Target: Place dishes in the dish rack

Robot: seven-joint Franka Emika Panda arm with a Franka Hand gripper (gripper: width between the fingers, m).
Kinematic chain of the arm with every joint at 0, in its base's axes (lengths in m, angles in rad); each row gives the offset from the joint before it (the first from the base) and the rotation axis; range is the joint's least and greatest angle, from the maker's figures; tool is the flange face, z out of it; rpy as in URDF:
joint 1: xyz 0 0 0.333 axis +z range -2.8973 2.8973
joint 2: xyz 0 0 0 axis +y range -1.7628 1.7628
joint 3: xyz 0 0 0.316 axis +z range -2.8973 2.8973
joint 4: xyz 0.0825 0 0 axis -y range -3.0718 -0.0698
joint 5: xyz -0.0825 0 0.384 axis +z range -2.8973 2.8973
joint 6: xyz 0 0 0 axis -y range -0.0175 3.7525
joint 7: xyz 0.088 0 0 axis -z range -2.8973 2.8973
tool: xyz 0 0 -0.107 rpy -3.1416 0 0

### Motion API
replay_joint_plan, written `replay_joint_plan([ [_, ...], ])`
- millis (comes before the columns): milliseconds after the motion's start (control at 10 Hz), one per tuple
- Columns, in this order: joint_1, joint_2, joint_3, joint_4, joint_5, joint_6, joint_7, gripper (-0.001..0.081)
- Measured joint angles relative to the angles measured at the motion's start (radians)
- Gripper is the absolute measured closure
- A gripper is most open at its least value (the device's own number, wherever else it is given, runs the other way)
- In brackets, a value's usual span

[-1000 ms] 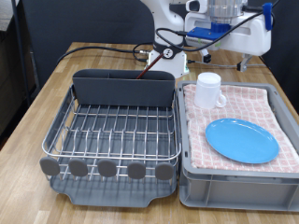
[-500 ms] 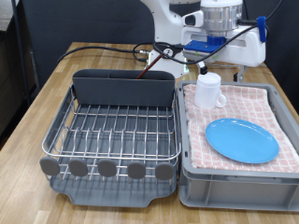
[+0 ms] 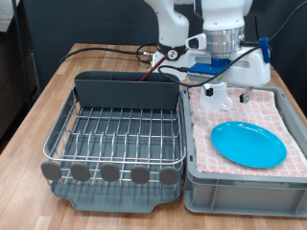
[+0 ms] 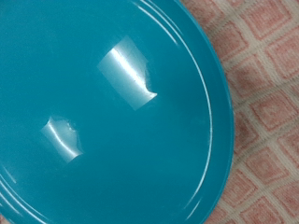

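Observation:
The light-blue plate (image 3: 248, 144) lies flat on the pink checked cloth in the grey bin, and it fills most of the wrist view (image 4: 103, 112). The white mug (image 3: 216, 99) stands on the cloth behind the plate, partly hidden by my hand. My gripper (image 3: 225, 94) hangs just over the far part of the bin, above the mug and the plate's far edge. Its fingers look spread and hold nothing. The silver wire dish rack (image 3: 115, 129) on its dark tray stands empty at the exterior view's left. The wooden spoon stands in the caddy behind the rack, its handle showing.
The grey plastic bin (image 3: 245, 187) with the pink checked cloth (image 4: 266, 93) sits right beside the rack. The dark grey utensil caddy (image 3: 128, 91) runs along the rack's far side. Black cables (image 3: 96, 53) lie on the wooden table behind the rack.
My arm has come almost straight down, from higher above the same part of the bin to just over the mug and plate. Nothing else moved.

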Motion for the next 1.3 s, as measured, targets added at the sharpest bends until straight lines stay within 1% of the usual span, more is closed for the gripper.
replay_joint_plan([
  [300, 0.000, 0.059, 0.030, -0.010, 0.181, 0.115, -0.184, 0.0004],
  [600, -0.008, 0.114, 0.070, -0.011, 0.381, 0.195, -0.361, 0.0004],
  [700, -0.012, 0.130, 0.083, -0.011, 0.435, 0.217, -0.409, 0.0004],
  [1100, -0.043, 0.176, 0.135, -0.006, 0.609, 0.261, -0.581, 0.0004],
  [1300, -0.052, 0.194, 0.150, 0.006, 0.650, 0.269, -0.632, 0.0004],
])
